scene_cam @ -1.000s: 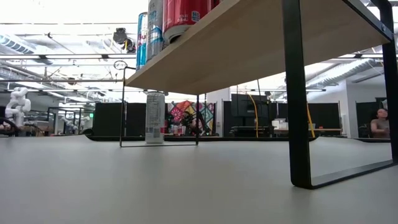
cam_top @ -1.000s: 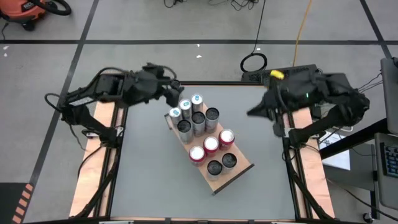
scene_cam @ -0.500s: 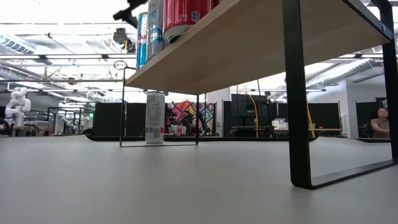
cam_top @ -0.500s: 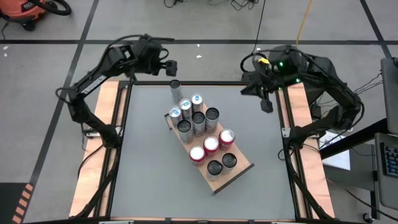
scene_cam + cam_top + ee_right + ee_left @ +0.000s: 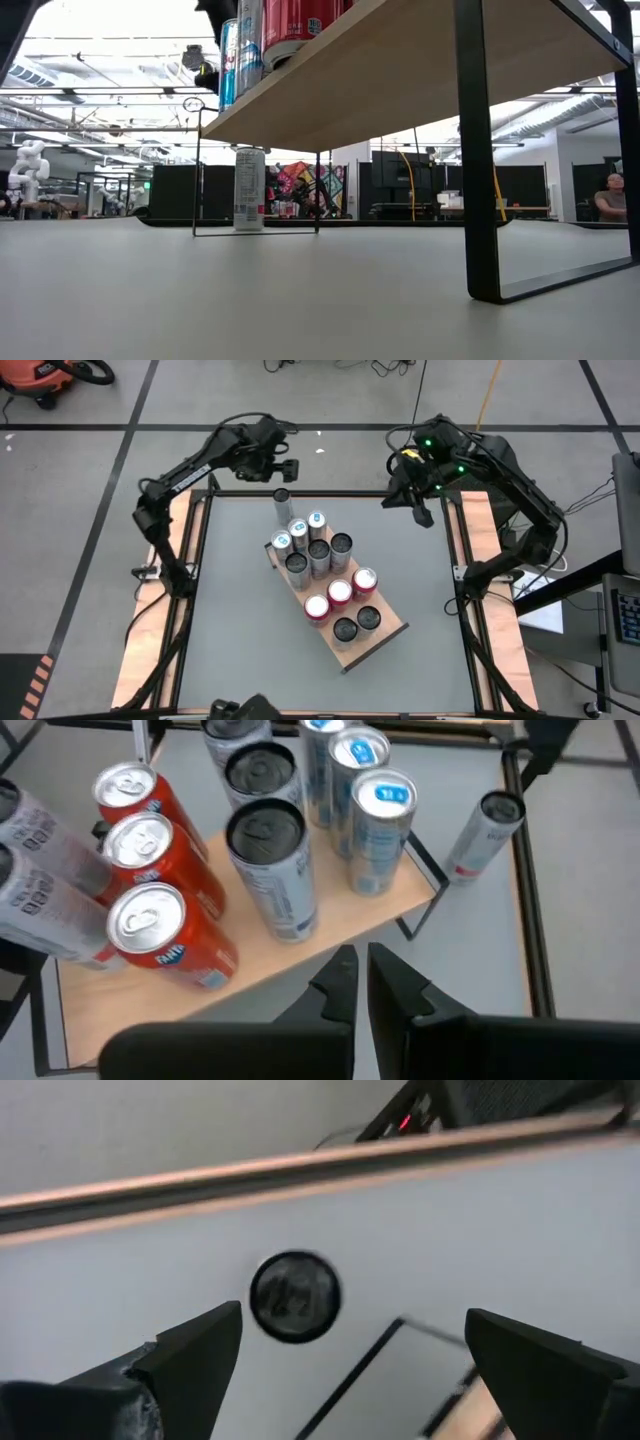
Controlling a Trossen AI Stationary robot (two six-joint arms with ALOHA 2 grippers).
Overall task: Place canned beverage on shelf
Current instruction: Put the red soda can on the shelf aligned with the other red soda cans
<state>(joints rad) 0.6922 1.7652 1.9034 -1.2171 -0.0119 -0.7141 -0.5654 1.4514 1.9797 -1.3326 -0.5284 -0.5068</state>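
Grey tabletop [image 5: 240, 610] fills the frame from above, and the shelf [image 5: 385, 635] sits on it at a slant, already loaded with cans. Three red cans [image 5: 340, 593] stand in a row across the board, with dark-topped and silver ones packed around them.

One lone can [image 5: 281, 502] stands upright on the table itself, just off the shelf's far corner, not on the board. In the low view it [image 5: 249, 190] shows beyond the shelf's thin black leg frame.

Up high, the left gripper [image 5: 283, 466] hangs above the table's far edge, close to that lone can, fingers spread wide and holding nothing. Its wrist camera looks straight down on the can's dark round top [image 5: 294, 1296], which sits between the two parted fingers [image 5: 195, 1355] but well below them.

Over on the other side, the right gripper [image 5: 421, 513] hovers near the table's far right corner, fingers pressed together, empty. Its camera looks across the loaded shelf [image 5: 330, 935] to the lone can [image 5: 483, 836] beyond.
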